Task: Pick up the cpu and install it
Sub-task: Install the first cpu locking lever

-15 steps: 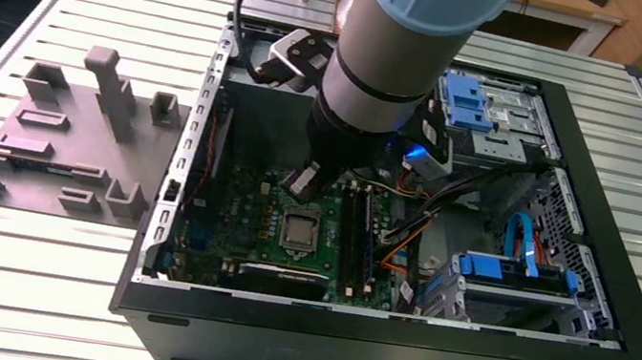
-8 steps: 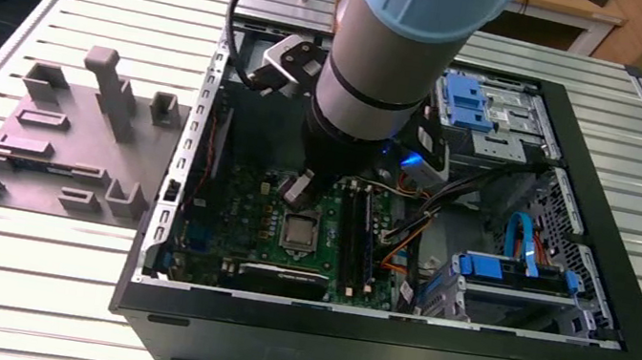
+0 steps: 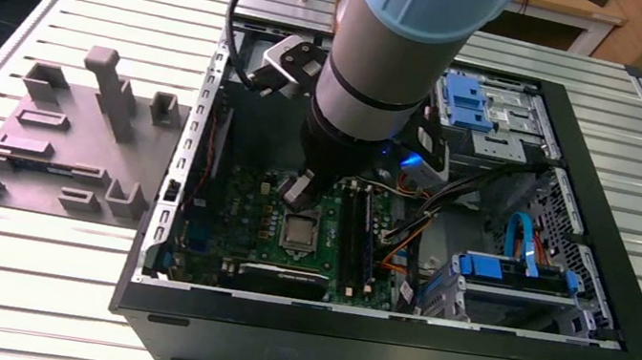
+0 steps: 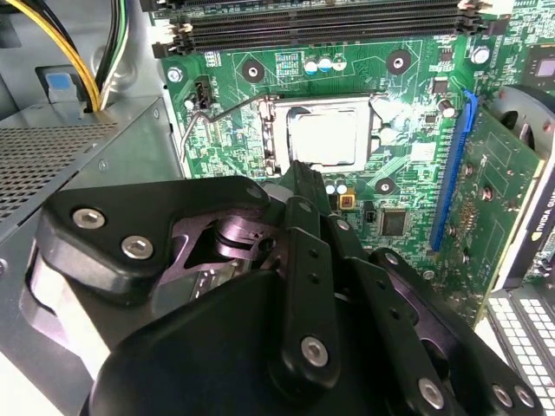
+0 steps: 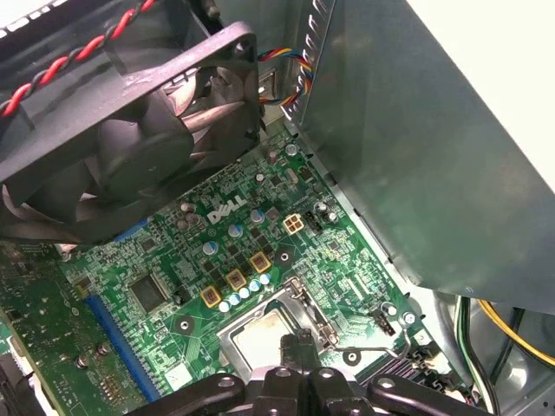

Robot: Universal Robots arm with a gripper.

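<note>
Silver-grey and square, the cpu (image 4: 328, 137) sits in the metal socket frame (image 4: 271, 130) on the green motherboard (image 4: 408, 165) of an open black computer case (image 3: 609, 313), which lies on its side on a slatted metal table (image 3: 12, 257). In the exterior view the chip (image 3: 298, 231) lies near the middle of the board, just below the tip of the arm's gripper (image 3: 299, 194). The gripper (image 4: 305, 178) hovers directly over the socket's near edge in the second wrist view, its dark fingers drawn close together with nothing visible between them; whether the tips touch the chip cannot be told. In the first wrist view the gripper (image 5: 297, 345) overlaps one edge of the cpu (image 5: 260, 334), with a black case fan (image 5: 130, 130) above the board. Dark memory slots (image 4: 321, 30) run along the board's far edge in the second wrist view. A grey fixture block (image 3: 68, 145) stands on the table by the case, at the exterior view's left.
</note>
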